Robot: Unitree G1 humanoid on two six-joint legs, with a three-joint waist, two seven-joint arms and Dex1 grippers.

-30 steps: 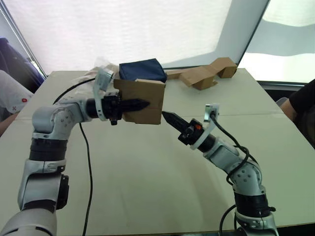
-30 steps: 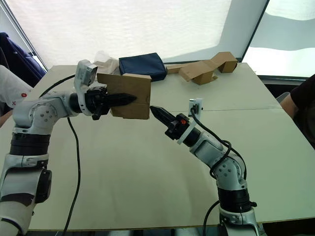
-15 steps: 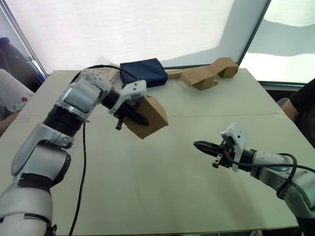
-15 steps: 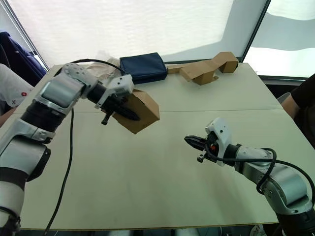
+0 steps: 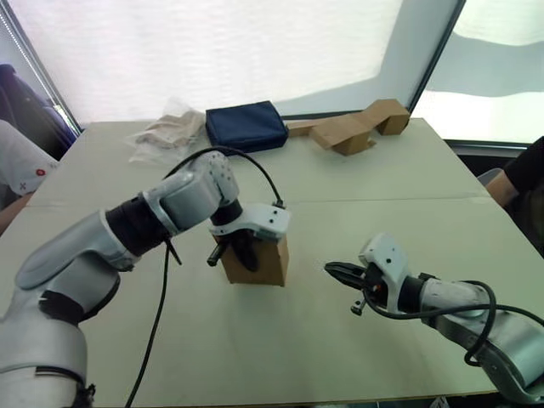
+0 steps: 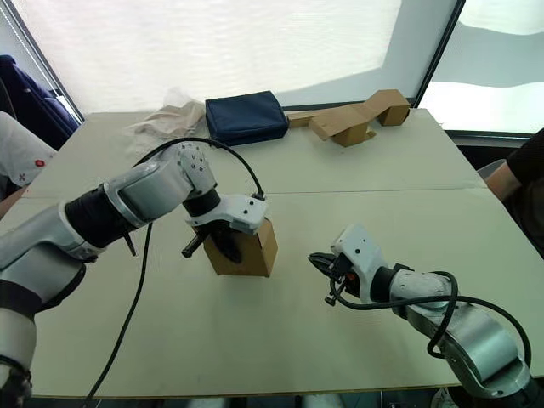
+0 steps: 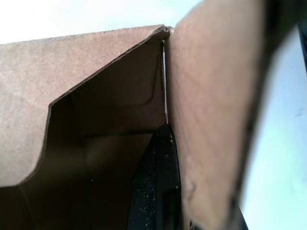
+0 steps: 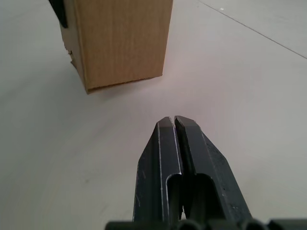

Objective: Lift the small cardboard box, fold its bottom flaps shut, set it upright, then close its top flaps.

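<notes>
Box: while we set it upright, the small cardboard box stands mid-bench.
Left gripper: fingers clamped on one wall to steady it.
Right gripper: fingers together, near, ready for top flaps.

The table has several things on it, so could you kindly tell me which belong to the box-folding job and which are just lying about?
Part of the job:
- small cardboard box, standing on the table
- left hand, clamped on the box wall
- right hand, shut, apart from the box

Lying about:
- navy pouch
- long folded cardboard piece
- crumpled wrapping
</notes>
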